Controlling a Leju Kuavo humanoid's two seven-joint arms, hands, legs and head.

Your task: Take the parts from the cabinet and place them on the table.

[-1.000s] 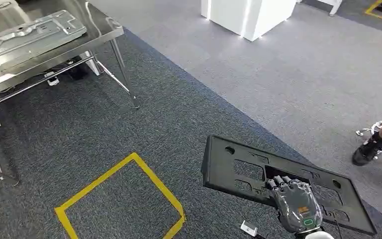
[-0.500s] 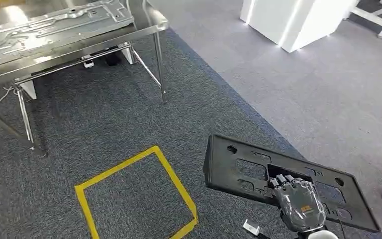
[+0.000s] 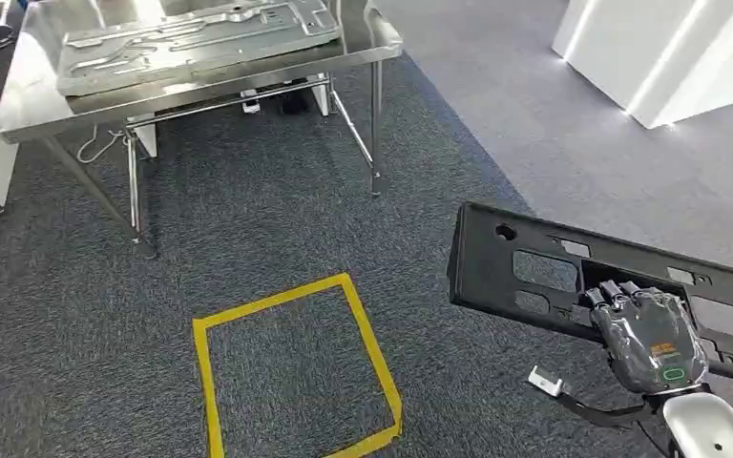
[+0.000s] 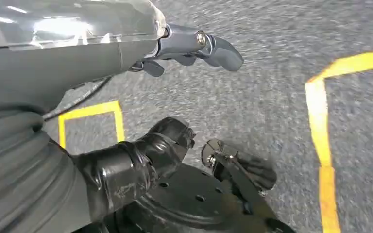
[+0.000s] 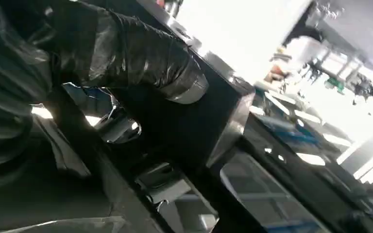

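Note:
A long black plastic panel (image 3: 534, 272) with cut-outs is held flat above the carpet at the lower right of the head view. My right hand (image 3: 647, 339) grips its near edge, fingers hooked through an opening. The right wrist view shows the dark panel (image 5: 199, 126) close against the thumb (image 5: 126, 48). A steel table (image 3: 29, 95) stands at the upper left, some way ahead of the panel, with a stamped silver metal sheet (image 3: 191, 38) lying on it. My left hand (image 4: 126, 63) hangs over the carpet, fingers apart and holding nothing.
A yellow tape square (image 3: 291, 372) marks the dark carpet between me and the table. The table's thin legs (image 3: 375, 134) reach the floor near its right corner. A white block (image 3: 668, 57) stands on the lighter carpet at the upper right.
The whole picture has shifted, so the camera has turned: table and tape square now sit further right in the head view. A person's foot at the right edge is out of frame. The panel stays held.

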